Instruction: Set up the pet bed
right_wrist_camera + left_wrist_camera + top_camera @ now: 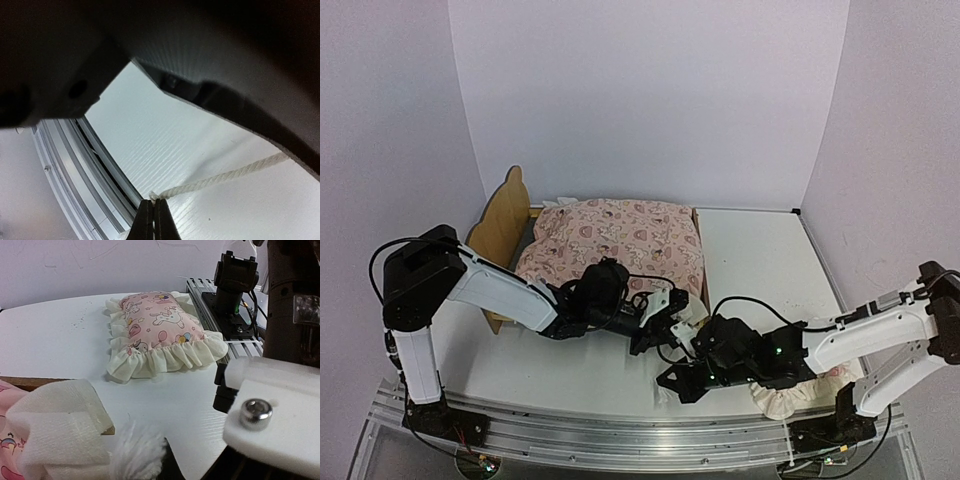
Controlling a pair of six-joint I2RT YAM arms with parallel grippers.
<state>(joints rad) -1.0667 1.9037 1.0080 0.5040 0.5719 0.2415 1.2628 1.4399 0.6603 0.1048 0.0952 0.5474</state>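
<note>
Plywood pet bed [505, 215] sits back-left on the table [770, 260], pink mattress cushion [620, 245] on it. Left gripper [676, 322] closed at cushion's near-right corner, hold unclear. Right gripper [152, 215] pinches white cord [225, 177]. Ruffled pillow [160, 335] near right arm base.

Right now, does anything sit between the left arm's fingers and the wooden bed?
The cushion's cream ruffle, which seems draped over the near corner of the pet bed, right beside the left fingers. A fluffy white tuft also shows between them. The right fingers pinch a white cord.
</note>
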